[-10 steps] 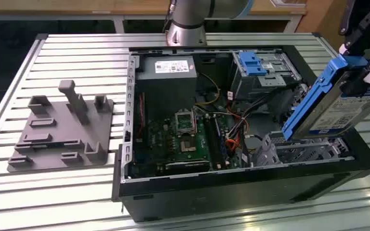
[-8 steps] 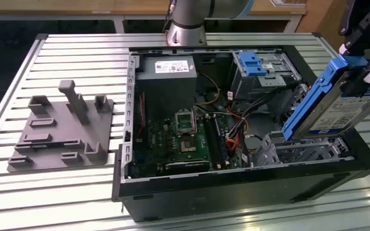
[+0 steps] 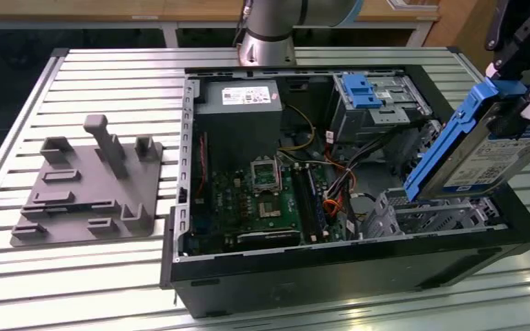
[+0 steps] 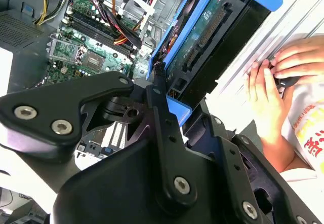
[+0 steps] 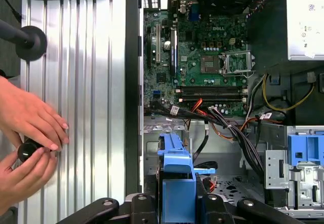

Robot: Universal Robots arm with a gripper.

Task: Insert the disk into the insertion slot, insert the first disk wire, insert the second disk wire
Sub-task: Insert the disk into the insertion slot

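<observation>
A: Blue-framed disk (image 3: 482, 158) hangs tilted just above the insertion slot (image 3: 435, 215), gripper (image 3: 515, 114) clamped on it?
B: Yes — not yet in. I'd square its edges to the slot's walls, clear of the cables (image 3: 339, 183).

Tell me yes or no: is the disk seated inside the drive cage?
No: in the exterior view the gripper holds the disk tilted up, with nearly all of it above the drive cage.

The disk (image 3: 491, 152) hides part of the insertion slot (image 3: 440, 217) — the gripper (image 3: 523, 116) is cut off.
</observation>
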